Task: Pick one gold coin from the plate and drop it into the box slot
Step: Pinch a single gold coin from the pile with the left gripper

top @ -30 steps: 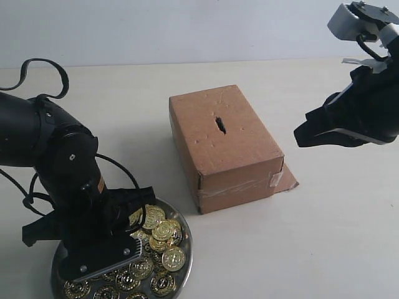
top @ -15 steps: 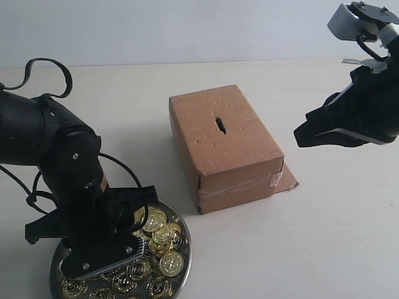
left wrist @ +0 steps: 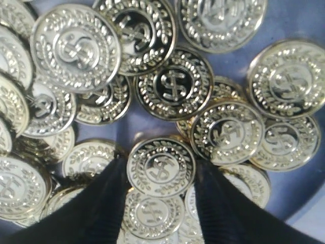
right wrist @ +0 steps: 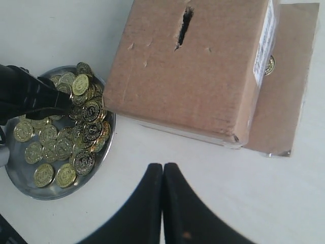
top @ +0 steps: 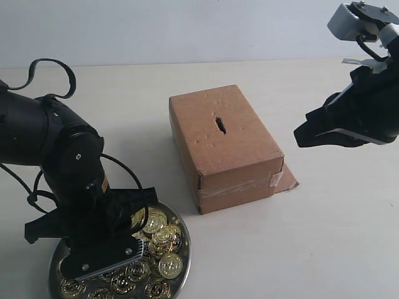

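The silver plate [top: 186,258] sits at the front left, heaped with gold coins [top: 163,235]. My left gripper [top: 143,221] is down in it. In the left wrist view, the left gripper [left wrist: 161,168] has its two black fingers pressed against opposite edges of one gold coin [left wrist: 161,165], which lies flat above the other coins. The brown box [top: 227,140] stands mid-table with its dark slot [top: 221,124] on top. My right gripper [top: 302,134] hovers to the right of the box, shut and empty, its fingers [right wrist: 152,203] touching.
A loose cardboard flap [top: 288,180] sticks out at the box's near right base, with one coin [right wrist: 270,65] lying on it beside the taped end. The right wrist view also shows the plate [right wrist: 20,170] and the slot [right wrist: 184,28].
My left arm has barely moved, and the coins under it have been nudged. The right arm has not moved.
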Tool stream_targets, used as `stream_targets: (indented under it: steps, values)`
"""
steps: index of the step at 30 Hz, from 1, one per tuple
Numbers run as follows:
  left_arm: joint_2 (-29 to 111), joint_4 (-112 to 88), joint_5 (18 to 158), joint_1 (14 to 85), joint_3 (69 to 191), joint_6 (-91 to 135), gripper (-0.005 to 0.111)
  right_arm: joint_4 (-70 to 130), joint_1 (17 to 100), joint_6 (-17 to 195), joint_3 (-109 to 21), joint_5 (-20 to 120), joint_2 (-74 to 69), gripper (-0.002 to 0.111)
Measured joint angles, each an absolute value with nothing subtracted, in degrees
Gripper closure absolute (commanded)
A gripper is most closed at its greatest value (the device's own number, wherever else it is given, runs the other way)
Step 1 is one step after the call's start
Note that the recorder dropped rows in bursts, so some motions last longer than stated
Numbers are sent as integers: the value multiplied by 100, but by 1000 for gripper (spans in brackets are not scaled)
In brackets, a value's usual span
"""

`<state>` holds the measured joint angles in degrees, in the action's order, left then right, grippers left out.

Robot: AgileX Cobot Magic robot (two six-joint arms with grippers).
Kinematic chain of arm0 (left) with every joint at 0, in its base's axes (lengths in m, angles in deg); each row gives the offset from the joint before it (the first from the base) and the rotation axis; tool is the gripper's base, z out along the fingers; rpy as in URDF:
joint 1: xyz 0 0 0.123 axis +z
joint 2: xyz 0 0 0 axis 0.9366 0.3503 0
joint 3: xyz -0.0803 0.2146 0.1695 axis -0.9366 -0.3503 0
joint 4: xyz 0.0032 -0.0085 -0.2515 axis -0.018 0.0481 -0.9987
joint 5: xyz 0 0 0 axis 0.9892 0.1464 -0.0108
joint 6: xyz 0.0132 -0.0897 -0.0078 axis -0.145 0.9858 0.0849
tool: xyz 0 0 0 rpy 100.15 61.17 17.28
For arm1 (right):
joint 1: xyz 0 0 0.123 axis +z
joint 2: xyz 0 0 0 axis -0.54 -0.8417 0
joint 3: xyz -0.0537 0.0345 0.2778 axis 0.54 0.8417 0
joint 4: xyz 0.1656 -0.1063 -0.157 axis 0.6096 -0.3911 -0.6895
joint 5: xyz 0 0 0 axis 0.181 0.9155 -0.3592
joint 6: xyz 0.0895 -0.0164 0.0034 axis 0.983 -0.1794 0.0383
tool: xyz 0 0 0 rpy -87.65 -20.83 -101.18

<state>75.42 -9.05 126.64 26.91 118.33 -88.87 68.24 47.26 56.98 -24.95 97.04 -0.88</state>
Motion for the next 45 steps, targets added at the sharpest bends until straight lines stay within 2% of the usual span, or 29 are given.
stream_targets:
  steps: [2, 10, 45]
  values:
    - [7542, -905, 12664, 2691, 11833, -8887, 73, 6824, 4726, 5698, -2495, 9704, -88, 108]
    - [7542, -905, 12648, 2668, 11833, -8887, 54, 6824, 4726, 5698, -2495, 9704, -88, 108]
    - [7600, -855, 12656, 2358, 11847, -8897, 54, 6845, 4726, 5698, -2495, 9714, -88, 108]
